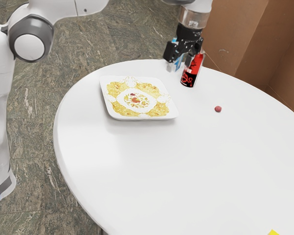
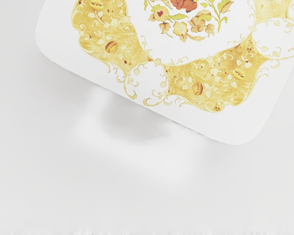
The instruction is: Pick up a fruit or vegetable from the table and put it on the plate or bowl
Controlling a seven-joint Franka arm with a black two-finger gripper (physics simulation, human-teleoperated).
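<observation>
Floor: grey-green stone pattern. Brown cardboard stands behind the far right of a round white worktop.

Plate: squarish and white, with a yellow ornamental border and a red and green floral centre. It lies flat on the worktop, toward the exterior view's left, and carries nothing.

Fruit: small, round and dark red. It lies on the bare worktop, well apart from the plate on the exterior view's right and nearer the camera than the bottle. Nothing touches it.

Bottle: red with black markings, slightly tilted, near the worktop's far edge. Its top overlaps the hand in the exterior view; whether they touch cannot be told.

Arm: white, entering from the exterior view's upper left and reaching across the top of that view. The hand hangs over the far edge of the worktop, just beyond the plate's far right corner. How far it is open cannot be told, nor whether it has hold of anything.

Wrist view: the plate lies on the worktop, two rounded corners and the edge between them in sight. A soft shadow falls on the worktop beside that edge.

A small yellow item sits at the near right edge of the exterior view; its kind cannot be told.
</observation>
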